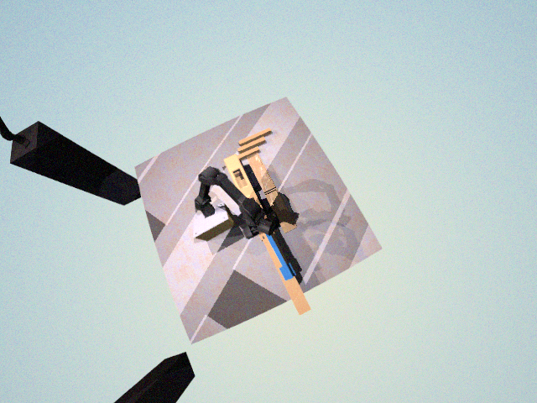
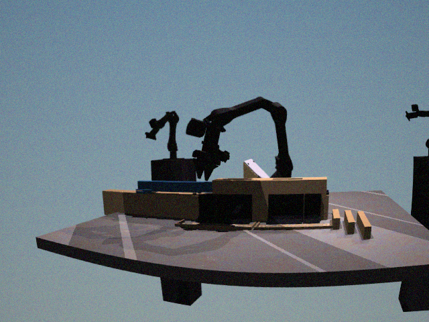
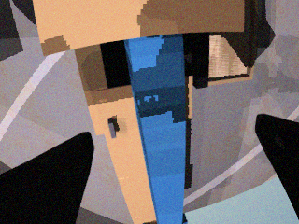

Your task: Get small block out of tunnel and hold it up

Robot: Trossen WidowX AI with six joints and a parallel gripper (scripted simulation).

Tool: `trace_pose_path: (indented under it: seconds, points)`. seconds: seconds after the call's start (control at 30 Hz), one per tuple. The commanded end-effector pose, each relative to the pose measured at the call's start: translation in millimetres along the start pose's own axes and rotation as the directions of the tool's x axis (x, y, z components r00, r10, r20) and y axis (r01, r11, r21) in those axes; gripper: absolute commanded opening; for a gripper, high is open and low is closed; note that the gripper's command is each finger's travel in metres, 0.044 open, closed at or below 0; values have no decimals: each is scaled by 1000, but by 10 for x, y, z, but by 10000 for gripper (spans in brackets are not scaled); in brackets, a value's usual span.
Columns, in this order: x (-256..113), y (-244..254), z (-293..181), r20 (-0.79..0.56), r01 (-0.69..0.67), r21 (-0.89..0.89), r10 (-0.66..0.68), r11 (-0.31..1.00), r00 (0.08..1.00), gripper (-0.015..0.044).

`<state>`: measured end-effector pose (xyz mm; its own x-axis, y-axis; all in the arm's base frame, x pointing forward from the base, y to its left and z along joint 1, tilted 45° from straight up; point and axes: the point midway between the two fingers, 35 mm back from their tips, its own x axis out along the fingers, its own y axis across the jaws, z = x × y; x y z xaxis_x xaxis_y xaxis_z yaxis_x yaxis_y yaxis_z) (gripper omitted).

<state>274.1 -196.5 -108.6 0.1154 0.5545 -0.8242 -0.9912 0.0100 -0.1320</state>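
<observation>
Small block: not discernible in any view; whether it lies inside the tunnel (image 1: pixel 232 164) (image 2: pixel 259 187) (image 3: pixel 93 19) cannot be told. From the tunnel, top view, a blue bar (image 1: pixel 276 251) (image 2: pixel 166 186) (image 3: pixel 163 154) extends toward five o'clock, alongside a tan rail (image 1: pixel 298 299) (image 2: pixel 155 206) (image 3: pixel 123 163). The rail's bare end lies farther out at five o'clock. Gripper (image 1: pixel 266 225) (image 2: pixel 202 177) (image 3: pixel 175 126): fingers wide apart, nothing between them, pointing down over the bar; contact not observed. Three tan sticks (image 1: pixel 252 144) (image 2: pixel 349 221) lie at one o'clock from the tunnel, apart from one another. White-topped box (image 1: pixel 212 223): seven o'clock.
</observation>
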Motion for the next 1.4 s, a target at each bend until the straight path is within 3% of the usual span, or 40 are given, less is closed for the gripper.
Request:
trace_pose_path:
  seconds: [0.0,0.73,1.23,1.37]
  points:
    - [31,26,27,5,1,11,-1,1000,1000,440]
    - [371,91,93,6,1,10,-1,1000,1000,440]
    - [320,80,76,3,-1,6,1,1000,1000,46]
    - [323,79,61,3,-1,6,1,1000,1000,0]
